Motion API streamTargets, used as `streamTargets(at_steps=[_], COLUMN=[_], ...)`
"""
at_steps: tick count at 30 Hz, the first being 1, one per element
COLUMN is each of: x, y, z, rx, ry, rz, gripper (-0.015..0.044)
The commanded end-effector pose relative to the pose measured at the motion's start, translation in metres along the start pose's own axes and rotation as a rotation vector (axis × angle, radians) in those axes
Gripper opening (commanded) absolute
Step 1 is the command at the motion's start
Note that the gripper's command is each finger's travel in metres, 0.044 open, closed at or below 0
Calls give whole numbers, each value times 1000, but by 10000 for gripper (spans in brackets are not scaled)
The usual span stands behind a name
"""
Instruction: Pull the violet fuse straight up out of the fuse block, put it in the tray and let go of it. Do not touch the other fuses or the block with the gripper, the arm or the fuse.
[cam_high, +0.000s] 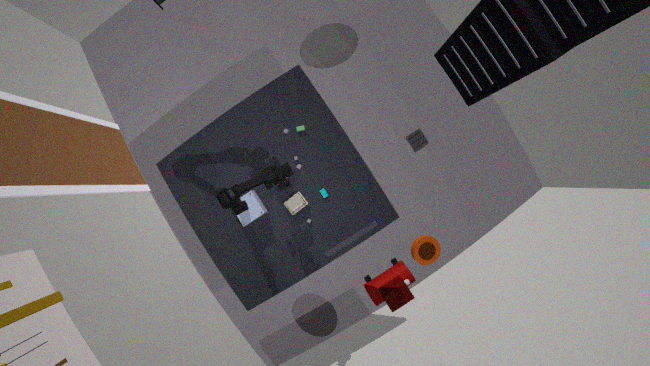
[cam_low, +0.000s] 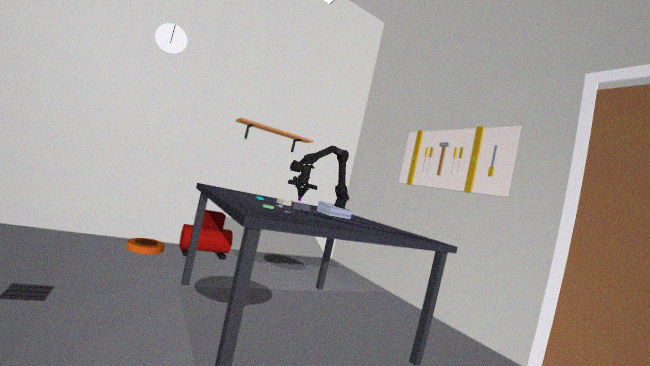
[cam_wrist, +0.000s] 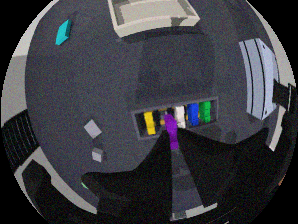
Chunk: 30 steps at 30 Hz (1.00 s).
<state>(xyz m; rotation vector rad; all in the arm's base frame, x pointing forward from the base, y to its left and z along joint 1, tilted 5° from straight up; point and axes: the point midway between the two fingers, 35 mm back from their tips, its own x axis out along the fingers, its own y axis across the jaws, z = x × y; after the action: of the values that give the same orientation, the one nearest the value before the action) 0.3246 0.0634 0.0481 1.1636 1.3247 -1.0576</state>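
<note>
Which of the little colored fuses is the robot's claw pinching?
The violet fuse. The gripper is closed on it, while the yellow, white, blue and green ones sit untouched in the fuse block.

Top view: arm (cam_high: 260, 181) covers fuse block and violet fuse completely, can't see either. Exterior: violet fuse (cam_low: 299, 200) just tiny speck under gripper (cam_low: 300, 194), fuse block too small to make out. Wrist: fingertips just dark blur, lower frame.
</note>
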Motion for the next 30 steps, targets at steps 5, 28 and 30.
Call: streamTargets(at_steps=[5, 28, 30], x=[-12, -24, -24], y=[1, 7, 7], z=[-1, 68, 80], rx=[-3, -3, -3], ry=[5, -4, -6], rz=[3, 4, 4], gripper=[0, 0, 0])
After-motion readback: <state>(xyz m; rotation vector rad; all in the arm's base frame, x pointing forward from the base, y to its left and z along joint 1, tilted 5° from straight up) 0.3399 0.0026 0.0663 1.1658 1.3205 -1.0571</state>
